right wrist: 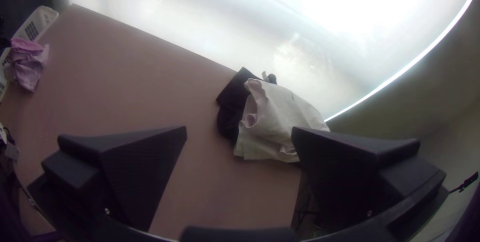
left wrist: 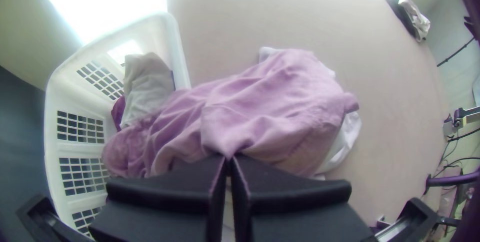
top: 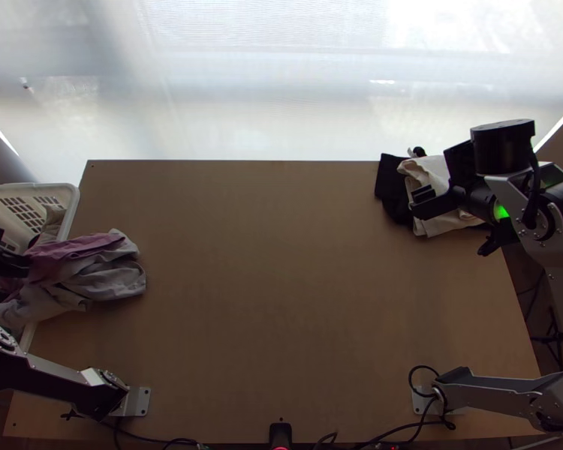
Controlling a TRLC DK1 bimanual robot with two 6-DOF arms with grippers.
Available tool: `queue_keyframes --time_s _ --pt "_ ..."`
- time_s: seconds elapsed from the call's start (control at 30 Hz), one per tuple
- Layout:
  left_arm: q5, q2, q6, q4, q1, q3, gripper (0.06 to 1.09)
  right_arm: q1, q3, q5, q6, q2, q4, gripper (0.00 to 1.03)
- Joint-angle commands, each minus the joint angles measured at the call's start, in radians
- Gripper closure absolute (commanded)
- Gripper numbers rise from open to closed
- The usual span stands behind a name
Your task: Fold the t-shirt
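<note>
At the table's left side my left gripper (top: 19, 264) is over the basket's edge. In the left wrist view my left gripper (left wrist: 229, 161) is shut on a fold of pink cloth (left wrist: 280, 97). That cloth (top: 75, 246) lies bunched with grey-white cloth (top: 105, 277), partly on the table, partly over the basket; which piece is the t-shirt, I cannot tell. My right gripper (top: 456, 222) is above the pile at the far right. In the right wrist view my right gripper (right wrist: 239, 131) stands open, its fingers wide apart with nothing held.
A white basket (top: 73, 201) with more cloth inside overlaps the table's left edge. At the table's far right corner, a folded cream cloth (right wrist: 280, 117) lies partly over a black cloth (right wrist: 232, 95). Brown tabletop (top: 266, 277) stretches between the two piles. Cables run along the near edge.
</note>
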State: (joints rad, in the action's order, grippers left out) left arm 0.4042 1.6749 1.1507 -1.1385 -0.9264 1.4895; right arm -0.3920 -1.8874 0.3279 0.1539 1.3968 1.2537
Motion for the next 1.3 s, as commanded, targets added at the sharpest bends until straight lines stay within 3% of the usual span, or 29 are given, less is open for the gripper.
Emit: queue_keyframes --time_s 0.0,0.17,0.43,0.63,0.87,1.1,1.27 --pt "0.015 -0.010 -0.019 -0.102 0.012 0.121 1.00 -0.001 -0.001 0.000 -0.001 0.001 0.000 0.05" --pt "0.114 -0.095 -0.063 -0.256 0.051 0.316 1.00 -0.001 0.004 0.000 -0.001 0.001 0.000 0.05" --pt "0.140 -0.262 -0.282 -0.259 0.359 0.449 1.00 0.001 0.008 0.000 -0.001 0.007 -0.004 0.05" --pt "0.133 -0.354 -0.511 -0.251 0.810 0.419 0.98 0.025 0.019 0.000 0.006 -0.007 -0.002 0.05" --pt "0.053 -0.313 -0.803 -0.142 1.365 0.454 0.98 0.091 0.132 -0.001 0.007 -0.091 0.000 0.05" --pt "0.021 -0.201 -0.891 -0.047 1.663 0.456 0.98 0.147 0.290 -0.001 0.012 -0.205 0.000 0.05" --pt "0.022 -0.107 -0.907 -0.009 1.755 0.468 0.97 0.186 0.360 -0.003 0.012 -0.255 -0.002 0.05"
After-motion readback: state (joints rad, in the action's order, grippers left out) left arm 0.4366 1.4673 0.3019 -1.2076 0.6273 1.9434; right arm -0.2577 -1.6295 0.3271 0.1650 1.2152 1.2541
